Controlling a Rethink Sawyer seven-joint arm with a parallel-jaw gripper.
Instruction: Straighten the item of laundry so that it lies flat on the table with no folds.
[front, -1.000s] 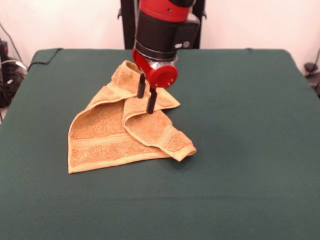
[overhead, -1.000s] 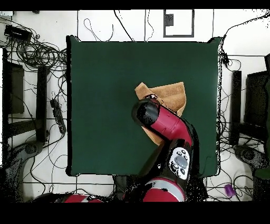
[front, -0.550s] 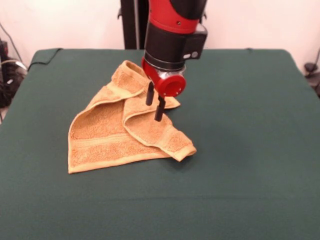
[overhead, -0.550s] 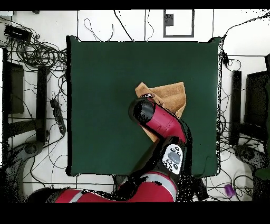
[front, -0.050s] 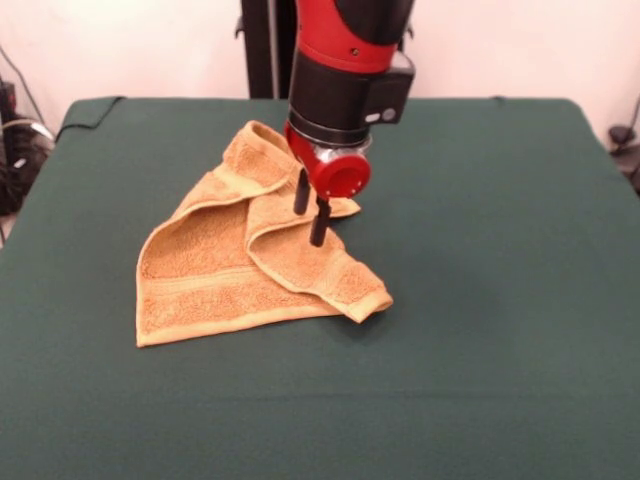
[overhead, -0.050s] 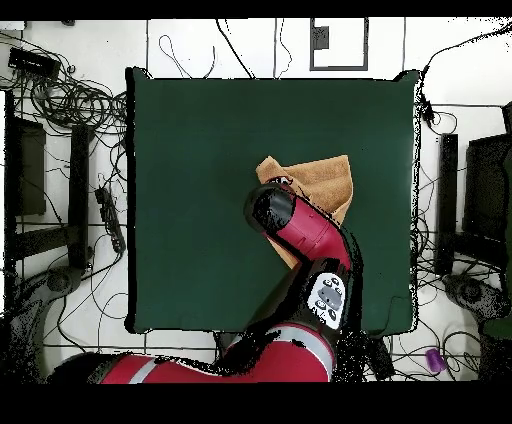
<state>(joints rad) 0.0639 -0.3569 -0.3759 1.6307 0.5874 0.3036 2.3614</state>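
Now the gripper (front, -0.050s: 311, 208) hangs just above the folded towel (front, -0.050s: 225, 270), its two fingers apart and holding nothing. It looks ready to grab. Next it should go down, pinch the top flap and pull it out flat on the table (front, -0.050s: 480, 250).

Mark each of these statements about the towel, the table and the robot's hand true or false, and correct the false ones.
1. The orange-tan terry towel lies fully flat. False: flaps are folded over it.
2. The robot's hand is open above the towel. True.
3. The hand grips a towel corner. False: it holds nothing.
4. The towel lies on the dark green cloth-covered table. True.
5. The towel hangs over the table edge. False: it lies wholly on the table.
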